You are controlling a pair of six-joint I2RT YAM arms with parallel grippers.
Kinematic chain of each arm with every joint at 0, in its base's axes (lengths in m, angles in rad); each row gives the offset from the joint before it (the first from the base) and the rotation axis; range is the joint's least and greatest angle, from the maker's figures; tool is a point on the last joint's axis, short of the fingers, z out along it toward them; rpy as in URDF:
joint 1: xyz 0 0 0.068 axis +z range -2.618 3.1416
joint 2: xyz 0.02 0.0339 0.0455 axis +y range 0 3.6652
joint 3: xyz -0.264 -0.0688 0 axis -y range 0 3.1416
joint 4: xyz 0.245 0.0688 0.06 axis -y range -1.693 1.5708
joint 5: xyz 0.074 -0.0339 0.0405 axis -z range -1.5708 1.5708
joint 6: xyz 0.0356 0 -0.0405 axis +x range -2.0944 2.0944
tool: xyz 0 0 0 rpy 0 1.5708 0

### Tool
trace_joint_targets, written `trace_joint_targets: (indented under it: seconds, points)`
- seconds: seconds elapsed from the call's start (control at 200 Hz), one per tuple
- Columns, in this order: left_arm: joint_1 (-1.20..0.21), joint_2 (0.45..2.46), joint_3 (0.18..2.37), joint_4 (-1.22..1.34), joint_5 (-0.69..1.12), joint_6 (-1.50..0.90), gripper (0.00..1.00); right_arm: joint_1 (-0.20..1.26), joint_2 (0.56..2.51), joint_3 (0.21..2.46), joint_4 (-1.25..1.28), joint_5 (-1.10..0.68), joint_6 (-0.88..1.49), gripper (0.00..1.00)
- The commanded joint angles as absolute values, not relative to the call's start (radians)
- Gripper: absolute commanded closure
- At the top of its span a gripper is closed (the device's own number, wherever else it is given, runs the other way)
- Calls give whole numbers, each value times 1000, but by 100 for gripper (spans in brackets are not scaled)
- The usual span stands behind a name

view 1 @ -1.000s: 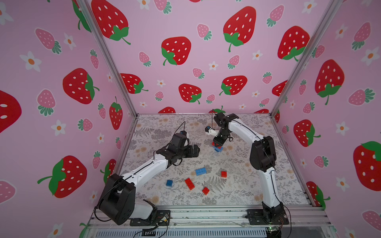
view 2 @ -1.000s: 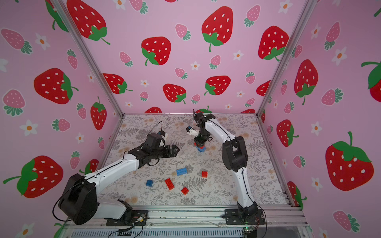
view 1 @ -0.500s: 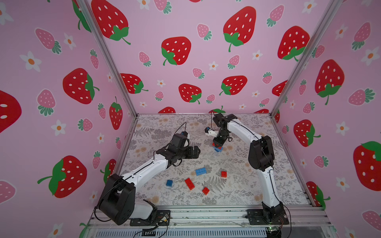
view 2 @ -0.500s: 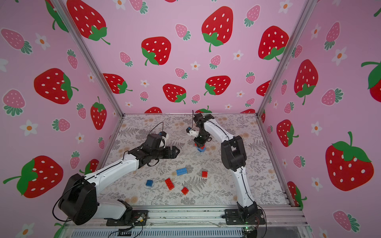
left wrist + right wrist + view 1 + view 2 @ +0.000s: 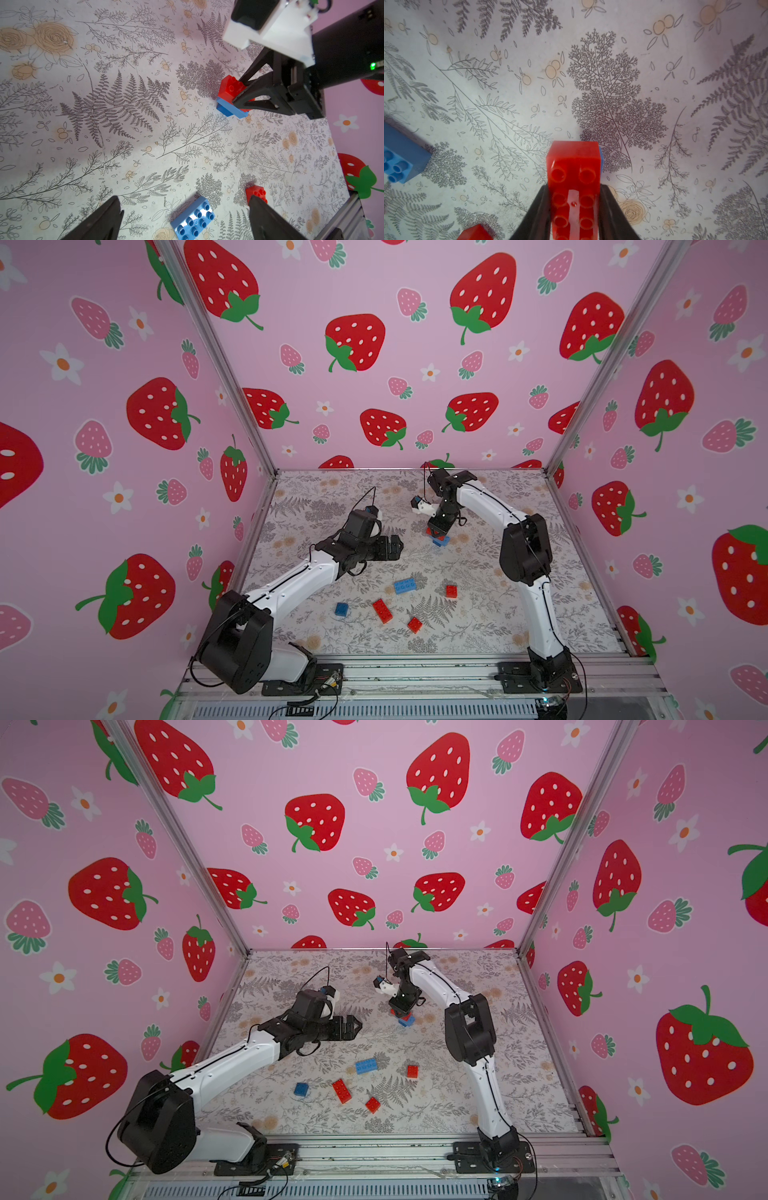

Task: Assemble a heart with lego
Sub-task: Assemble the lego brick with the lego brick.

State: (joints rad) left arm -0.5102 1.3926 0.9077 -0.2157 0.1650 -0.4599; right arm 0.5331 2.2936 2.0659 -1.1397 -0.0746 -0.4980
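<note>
While right jaws stay clenched on red brick [image 5: 230, 87] atop blue brick [image 5: 225, 108], nothing shifted: assembly barely begun; left jaws released.

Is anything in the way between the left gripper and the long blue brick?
Nothing visible. In the left wrist view the long blue brick lies straight ahead of the left gripper, framed by its open jaws. A small red brick sits aside, by one jaw.

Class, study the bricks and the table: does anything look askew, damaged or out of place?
Nothing is damaged or spilled. One oddity: the red brick in the shut right gripper sits offset on the blue brick, whose edge pokes out on one side. Whether it is pressed home cannot be told.
</note>
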Motion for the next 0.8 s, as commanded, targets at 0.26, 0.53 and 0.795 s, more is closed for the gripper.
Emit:
trace_joint_targets:
  seconds: [0.26, 0.53, 0.795]
  points:
    - [-507, 1384, 899, -238, 149, -453, 1, 509, 2312, 2002, -1119, -94, -453, 71]
    - [-507, 1373, 894, -248, 144, -451, 1, 509, 2336, 1974, -1089, -31, -429, 71]
    - [-508, 1373, 888, -241, 144, -456, 1, 519, 2318, 1915, -1058, -59, -443, 71]
